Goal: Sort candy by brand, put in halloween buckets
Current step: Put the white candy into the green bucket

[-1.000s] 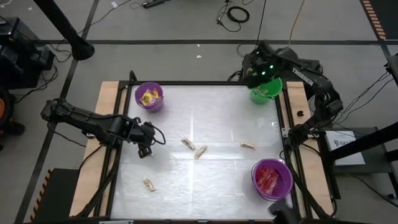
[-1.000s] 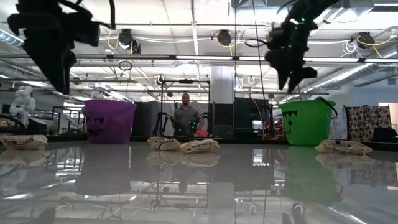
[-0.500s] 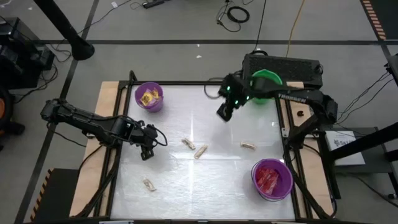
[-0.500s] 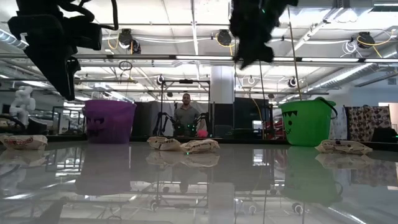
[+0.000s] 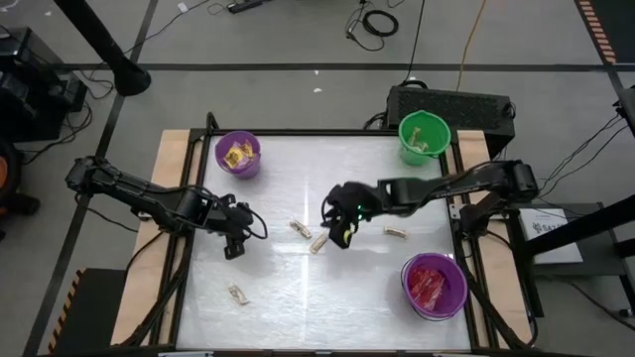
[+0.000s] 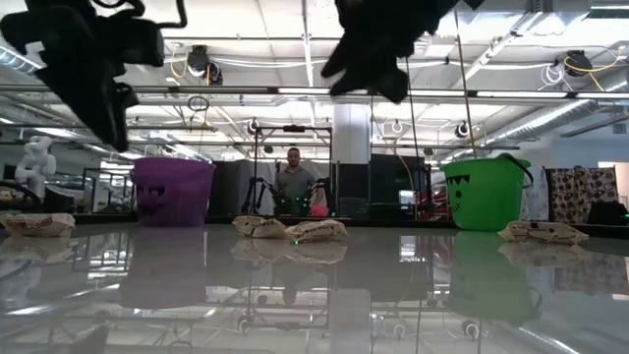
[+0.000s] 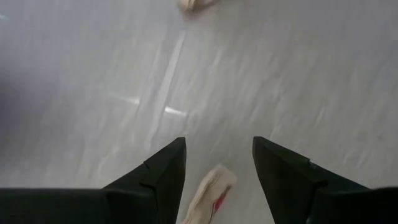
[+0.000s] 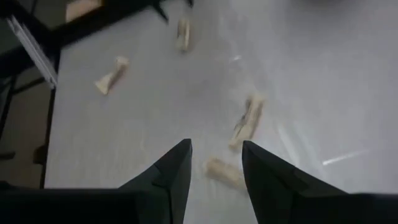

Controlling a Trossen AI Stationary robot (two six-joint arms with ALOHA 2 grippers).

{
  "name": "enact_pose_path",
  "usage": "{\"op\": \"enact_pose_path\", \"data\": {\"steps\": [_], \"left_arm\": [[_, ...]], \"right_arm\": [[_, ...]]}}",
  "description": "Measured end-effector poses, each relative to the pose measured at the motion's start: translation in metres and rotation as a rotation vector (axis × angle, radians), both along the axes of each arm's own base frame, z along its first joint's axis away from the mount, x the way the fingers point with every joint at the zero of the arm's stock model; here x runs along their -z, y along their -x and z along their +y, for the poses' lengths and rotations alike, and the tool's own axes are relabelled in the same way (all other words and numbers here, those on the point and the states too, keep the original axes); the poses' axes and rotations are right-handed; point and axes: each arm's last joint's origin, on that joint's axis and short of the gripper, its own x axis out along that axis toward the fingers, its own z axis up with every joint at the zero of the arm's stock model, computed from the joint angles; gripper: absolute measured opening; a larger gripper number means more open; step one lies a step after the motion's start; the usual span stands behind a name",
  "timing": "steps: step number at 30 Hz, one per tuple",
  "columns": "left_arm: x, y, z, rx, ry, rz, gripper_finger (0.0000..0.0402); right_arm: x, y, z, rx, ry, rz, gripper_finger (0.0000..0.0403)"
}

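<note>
Movement belongs almost wholly to the right arm: a second ago its gripper hung over the green bucket at the far right corner, and now the right gripper sits above the middle of the table, beside the pair of tan candies. Its own wrist view shows the fingers apart, with nothing between them and four tan pieces on the table ahead of them. That reads as a drop-off finished and a fresh pick-up starting.

The left gripper has barely shifted; it hovers on the left side of the table, fingers spread, a tan piece lying below the gap, not gripped.

One more tan candy lies loose. One purple bucket holds yellow packets, the other red ones.
</note>
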Motion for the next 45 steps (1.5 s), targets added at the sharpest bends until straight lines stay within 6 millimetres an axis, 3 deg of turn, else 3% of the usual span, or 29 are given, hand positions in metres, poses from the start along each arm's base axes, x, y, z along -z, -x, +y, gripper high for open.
{"op": "enact_pose_path", "data": {"steps": [7, 13, 15, 19, 21, 28, 32, 45], "left_arm": [[-0.007, -0.013, -0.003, 0.069, 0.002, -0.146, 0.0191], [-0.008, -0.015, -0.004, 0.087, 0.005, -0.174, 0.0191], [-0.009, -0.015, -0.004, 0.088, 0.014, -0.175, 0.0191], [-0.009, -0.015, -0.004, 0.086, 0.014, -0.175, 0.0191], [-0.009, -0.015, -0.004, 0.062, 0.029, -0.174, 0.0191], [-0.009, -0.015, -0.005, 0.026, 0.057, -0.173, 0.0191], [-0.009, -0.015, -0.005, 0.023, 0.059, -0.173, 0.0191], [-0.016, -0.026, 0.0, 0.026, 0.064, -0.305, 0.0191]], "right_arm": [[0.039, -0.018, 0.019, -0.049, 0.005, 0.064, 0.0134], [0.074, -0.034, 0.021, 0.001, 0.047, 0.108, 0.013], [0.097, -0.039, 0.023, 0.006, 0.057, 0.165, 0.0123], [0.166, -0.054, 0.029, -0.069, -0.012, 0.285, 0.0103], [0.183, -0.057, 0.034, -0.093, -0.094, 0.315, 0.0095], [0.184, -0.054, 0.046, -0.048, -0.015, 0.305, 0.0055], [0.164, -0.049, 0.042, -0.047, 0.038, 0.292, 0.0022], [0.088, -0.016, 0.018, 0.071, 0.19, 0.325, 0.0003]]}}
